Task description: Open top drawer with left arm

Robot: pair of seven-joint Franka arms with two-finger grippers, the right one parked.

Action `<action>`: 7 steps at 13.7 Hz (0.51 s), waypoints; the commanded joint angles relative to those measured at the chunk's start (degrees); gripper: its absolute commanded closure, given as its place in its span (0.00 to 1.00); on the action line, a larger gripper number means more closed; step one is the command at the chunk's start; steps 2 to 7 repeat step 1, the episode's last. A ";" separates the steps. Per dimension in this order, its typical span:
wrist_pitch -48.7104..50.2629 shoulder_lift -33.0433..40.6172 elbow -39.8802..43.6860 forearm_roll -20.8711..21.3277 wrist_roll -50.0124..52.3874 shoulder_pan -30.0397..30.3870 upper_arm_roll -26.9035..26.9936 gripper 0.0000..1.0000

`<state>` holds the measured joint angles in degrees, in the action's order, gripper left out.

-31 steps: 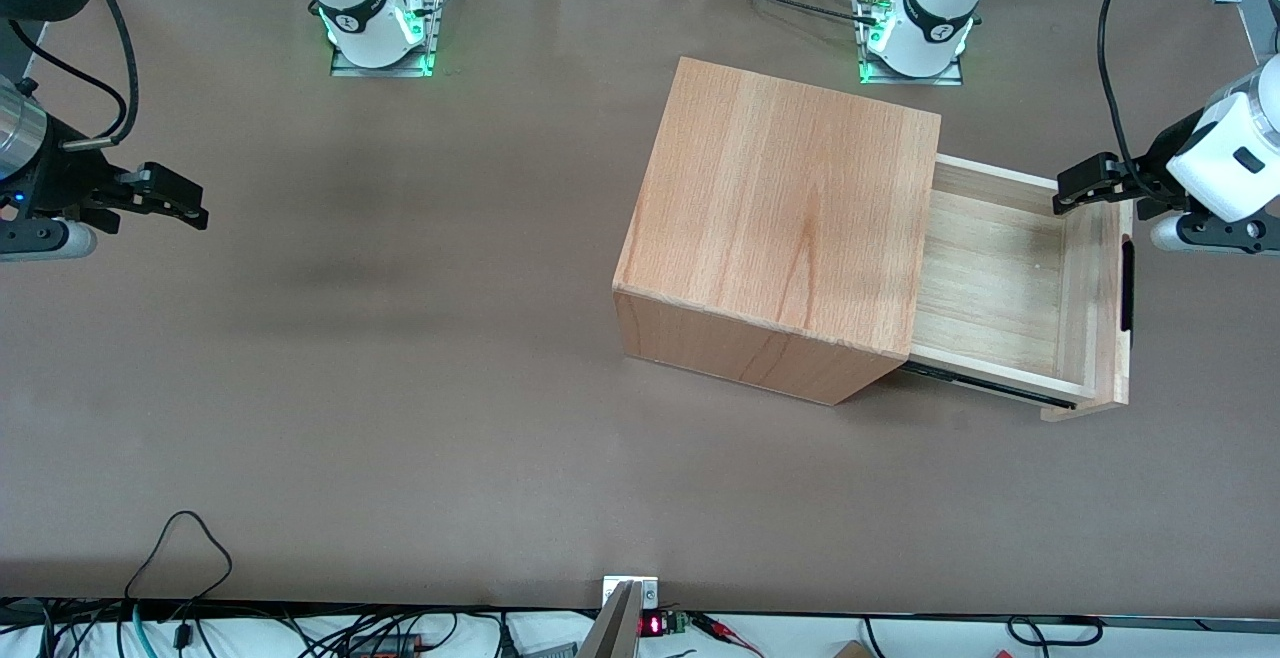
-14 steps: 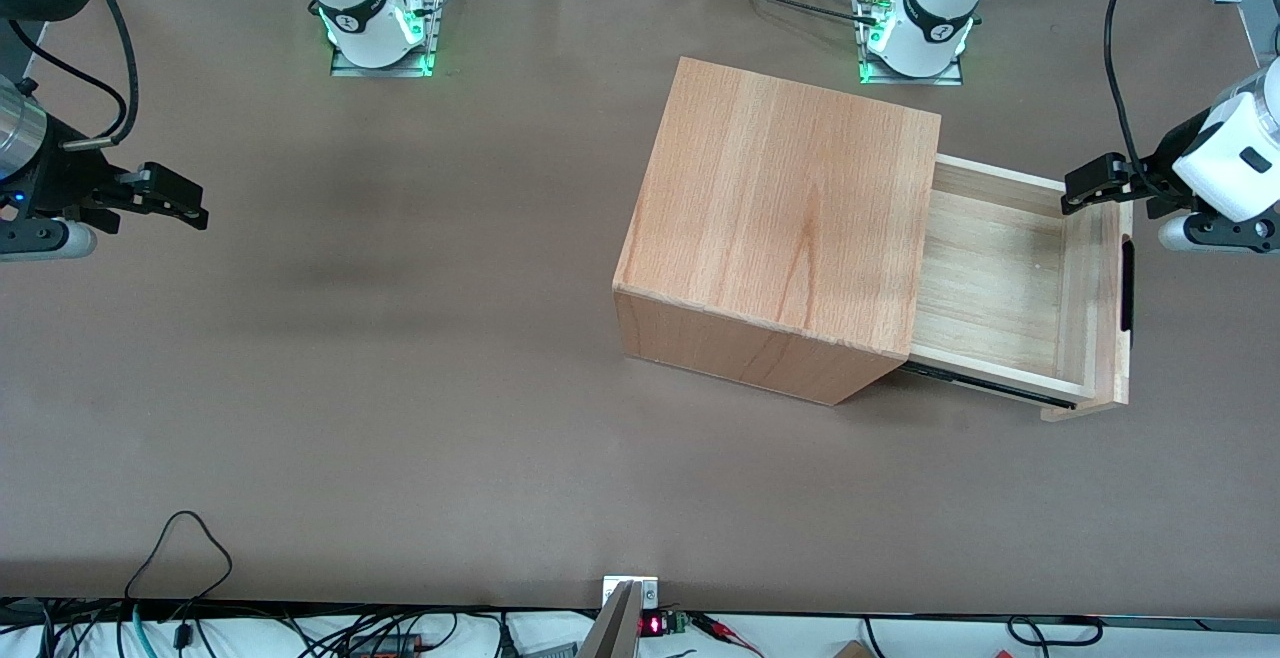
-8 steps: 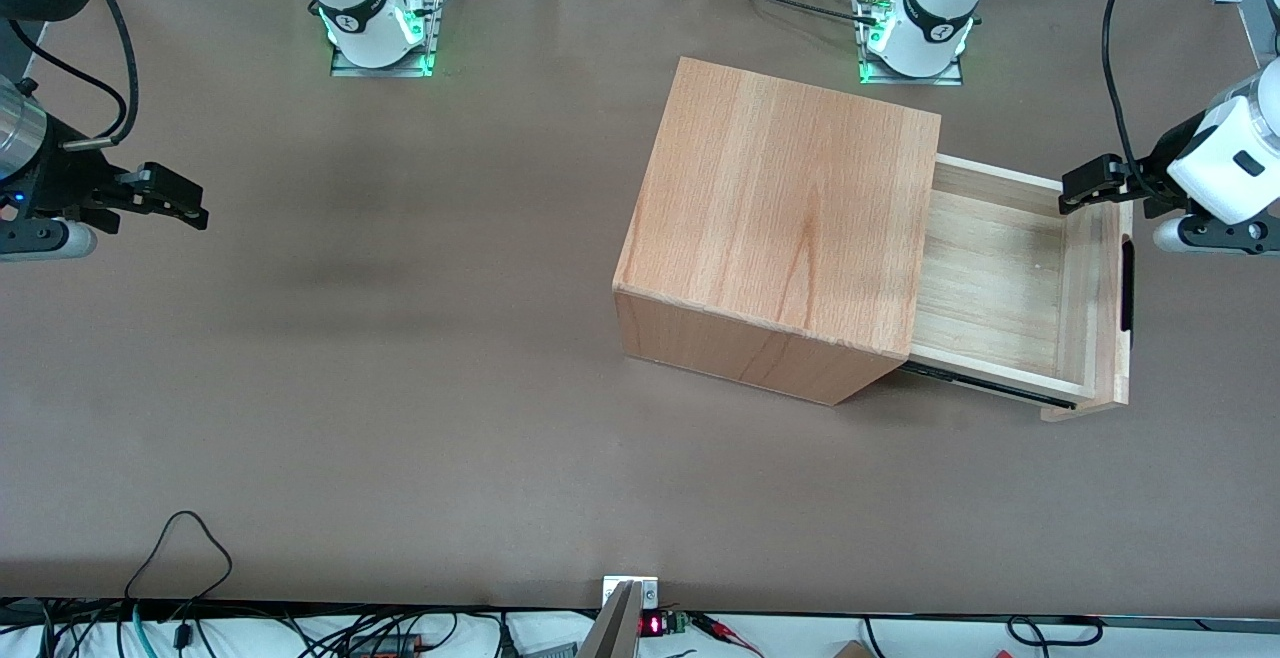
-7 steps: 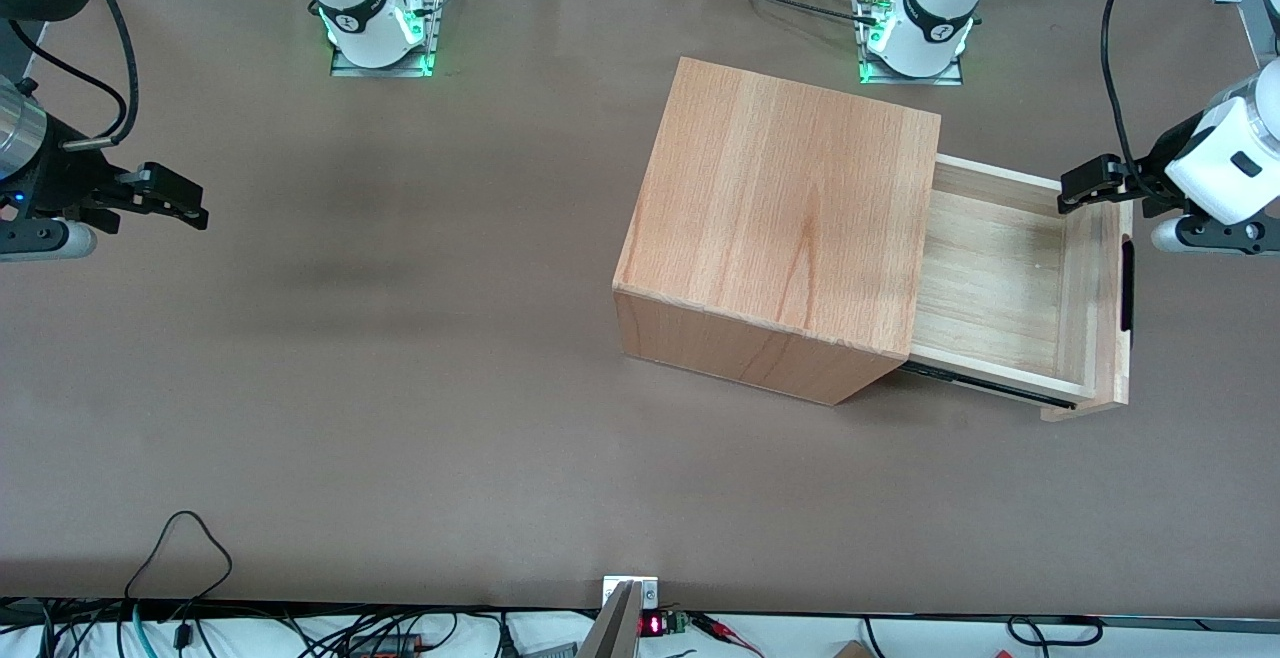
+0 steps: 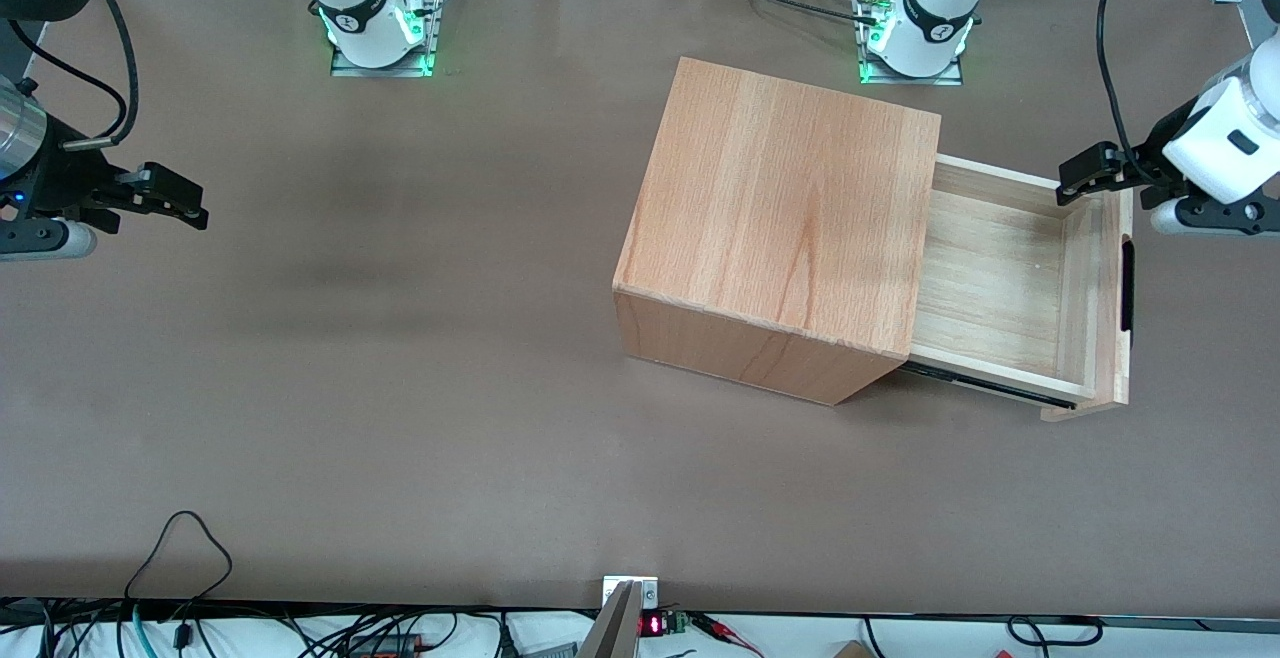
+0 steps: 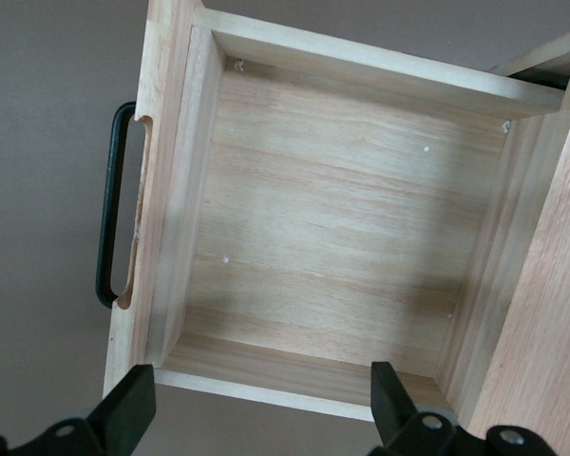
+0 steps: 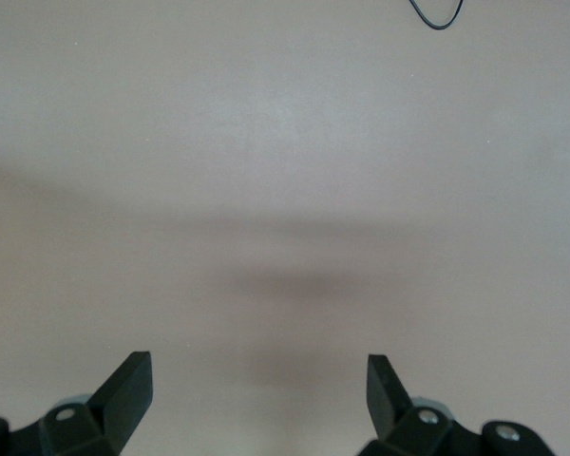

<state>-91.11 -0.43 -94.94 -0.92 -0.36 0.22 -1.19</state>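
On the brown table (image 5: 400, 388), seen from the front, a wooden cabinet (image 5: 790, 208) stands toward the working arm's end, its top drawer (image 5: 1000, 283) pulled well out and showing a bare plank floor. A black handle (image 5: 1127, 286) runs along the drawer's front panel. The left arm (image 5: 1215, 153) reaches in from the table's end, its gripper (image 5: 1075, 178) above the drawer corner farthest from the camera, holding nothing. Two arm bases (image 5: 910, 33) glow green at the table's edge farthest from the camera; loose black cables (image 5: 180, 548) trail along the nearest edge. No writing can be read.

From the left wrist, the gripper (image 6: 256, 408) hangs above the drawer (image 6: 323, 228) with its fingers (image 6: 128, 408) spread wide, clear of the wood. The handle (image 6: 114, 204) sits on the outer face of the front panel, and the cabinet (image 6: 541, 323) wall runs along one side.

From the right wrist, only bare table (image 7: 285, 190) and a loop of cable (image 7: 435, 13) show.
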 commanded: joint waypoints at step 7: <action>0.15 1.14 -0.68 1.19 0.97 -0.04 -0.22 0.00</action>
